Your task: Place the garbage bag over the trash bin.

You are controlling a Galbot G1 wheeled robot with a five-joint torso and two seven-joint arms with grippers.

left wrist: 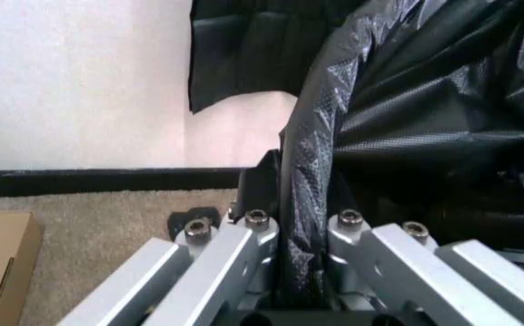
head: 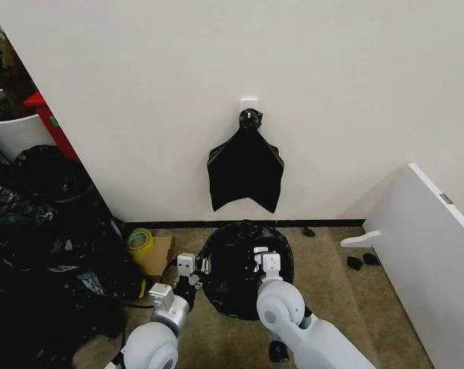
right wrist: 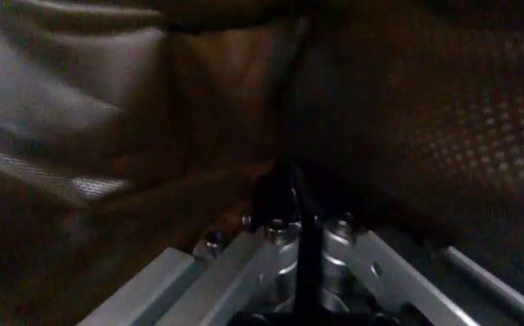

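Note:
The glossy black garbage bag (head: 240,270) is spread as a round shape on the floor just before me, and the trash bin is hidden under it. My left gripper (head: 204,266) holds the bag's left edge. In the left wrist view, the left gripper (left wrist: 300,189) is shut on a wrinkled fold of the garbage bag (left wrist: 407,102). On the bag's right side, my right gripper (head: 260,258) reaches into it. The right wrist view shows that gripper (right wrist: 291,189) shut on a thin sheet of the garbage bag (right wrist: 425,102), with dark plastic all around.
A flat black bundle (head: 246,165) hangs from a wall hook above the bag. A heap of black sacks (head: 40,254) lies at the left, with a yellow tape roll (head: 140,241) and a cardboard box (head: 161,254) beside it. A white panel (head: 428,261) stands at the right.

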